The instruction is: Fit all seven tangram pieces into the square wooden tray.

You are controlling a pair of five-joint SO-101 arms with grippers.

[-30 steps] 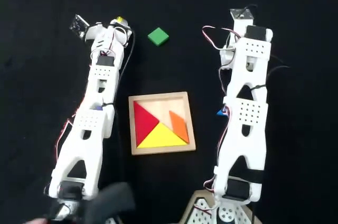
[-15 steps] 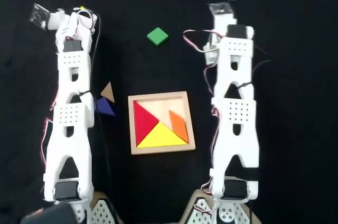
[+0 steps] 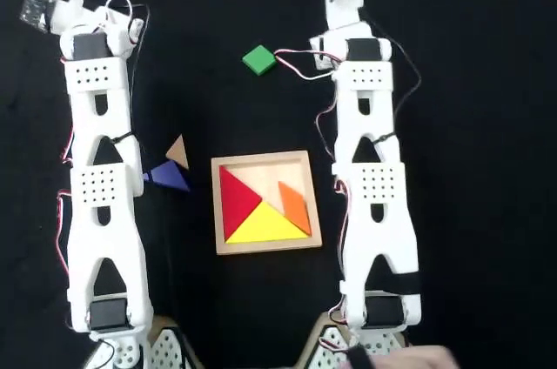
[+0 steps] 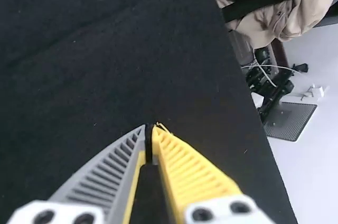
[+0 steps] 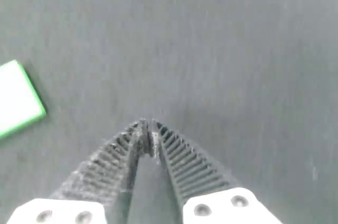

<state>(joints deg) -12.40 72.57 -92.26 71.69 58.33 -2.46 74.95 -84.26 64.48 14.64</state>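
Observation:
The square wooden tray (image 3: 304, 160) lies between the two arms. It holds a red triangle (image 3: 236, 199), a yellow triangle (image 3: 264, 228) and an orange parallelogram (image 3: 295, 206). A green square (image 3: 259, 60) lies on the black table behind the tray, also in the right wrist view as the green square (image 5: 16, 105). A tan triangle (image 3: 177, 152) and a blue triangle (image 3: 168, 177) lie left of the tray, beside the left arm (image 3: 97, 186). My left gripper (image 4: 149, 127) is shut and empty near the table's far left edge. My right gripper (image 5: 148, 124) is shut and empty, just right of the green square.
The right arm (image 3: 370, 186) stretches along the tray's right side toward the far edge. Chairs, cables and a white floor (image 4: 311, 145) lie beyond the table edge. Black cloth (image 3: 487, 169) covers the table.
Both arms have swung to the left and stretched toward the far edge. The left arm's move uncovered the tan and blue triangles. The tray and its pieces have not moved.

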